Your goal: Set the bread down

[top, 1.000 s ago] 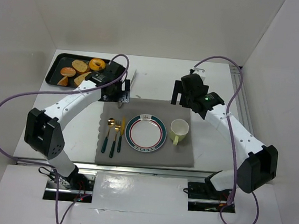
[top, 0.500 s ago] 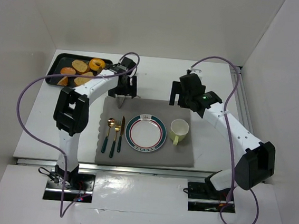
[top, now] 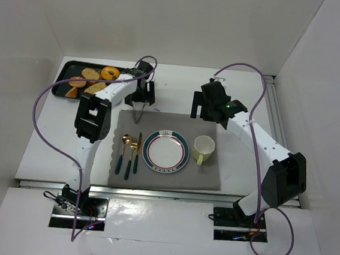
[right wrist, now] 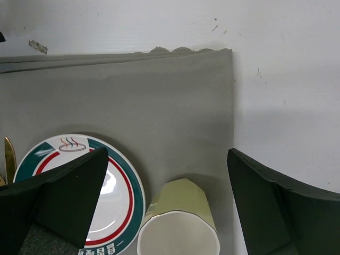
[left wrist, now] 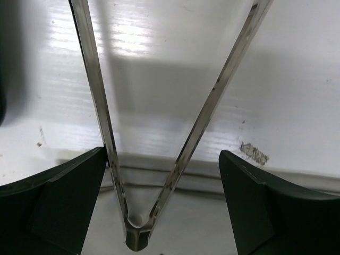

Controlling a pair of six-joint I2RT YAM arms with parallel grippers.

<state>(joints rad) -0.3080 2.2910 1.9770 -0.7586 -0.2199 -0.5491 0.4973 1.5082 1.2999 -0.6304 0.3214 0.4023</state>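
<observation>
Top external view: the bread is located on the dark tray at the far left of the table, as several flat slices beside an orange ring doughnut. The plate is seen bare at the middle of the grey mat, with 1 cup just to its right.

The tongs lie on the table, not yet gripped, with the hinge end between the left gripper's open fingers. In the left wrist view the 2 blades are spread in a V with nothing between them, so the tool is open and unloaded. The blade tips are cut off by the top edge of that view. The gripper's fingers are set wide on either side of the hinge.

Governing relation: the bread lies to the left of the tongs. The tongs are positioned on bare table just beyond the mat's far left corner, between tray and plate. Their long axis is seen running roughly near-to-far, across the line to the bread, not along it. A leftward swing with a turn of the wrist is therefore judged necessary before a slice can be straddled.

The left arm is clearly the nearer: its forearm is stretched over the tray's near right corner. The right gripper is held over the mat's far edge, well apart from the tray, with fingers parted and nothing between them.
</observation>
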